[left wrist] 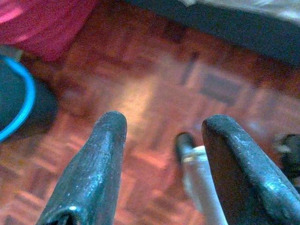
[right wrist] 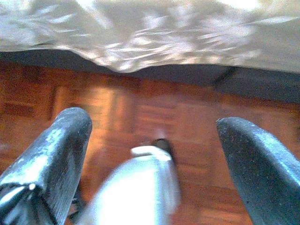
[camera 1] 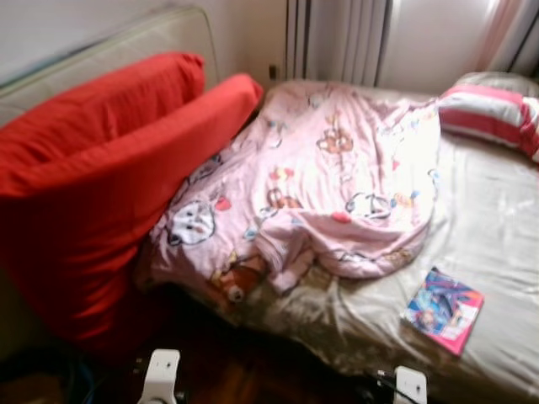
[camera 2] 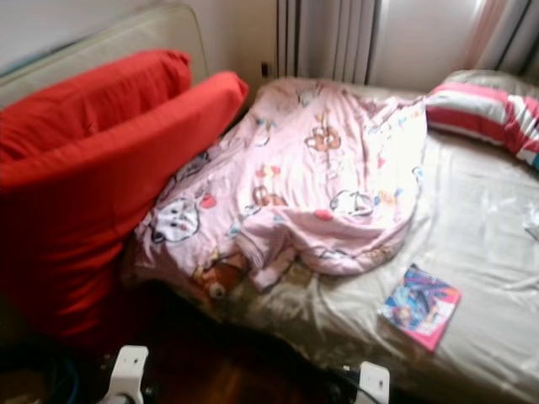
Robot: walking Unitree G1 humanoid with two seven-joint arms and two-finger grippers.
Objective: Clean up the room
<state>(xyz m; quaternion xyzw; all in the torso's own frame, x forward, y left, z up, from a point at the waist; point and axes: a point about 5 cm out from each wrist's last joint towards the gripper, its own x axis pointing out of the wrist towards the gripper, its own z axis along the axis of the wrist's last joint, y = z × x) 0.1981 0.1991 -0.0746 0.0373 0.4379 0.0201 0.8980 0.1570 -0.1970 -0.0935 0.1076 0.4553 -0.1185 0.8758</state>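
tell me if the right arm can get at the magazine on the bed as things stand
Probably yes: the magazine lies uncovered near the bed's front edge on the robot's right, nothing on it. The right gripper, jaws open, hangs over the floor in front of the bed.

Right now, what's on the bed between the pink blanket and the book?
Bare beige sheet, slightly wrinkled, lies between the crumpled pink blanket and the book in the left eye view.

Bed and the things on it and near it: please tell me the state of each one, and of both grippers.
Pink cartoon blanket: crumpled, bunched across the bed, one corner hanging over the edge.
Red pillows: two, stacked, leaning against the headboard.
Striped pillow: lying at the bed's far corner.
Magazine: closed, flat on the sheet near the edge.
Beige sheet: wrinkled.
Left gripper: open, empty, over the wooden floor.
Right gripper: open, empty, over the floor by the bed.
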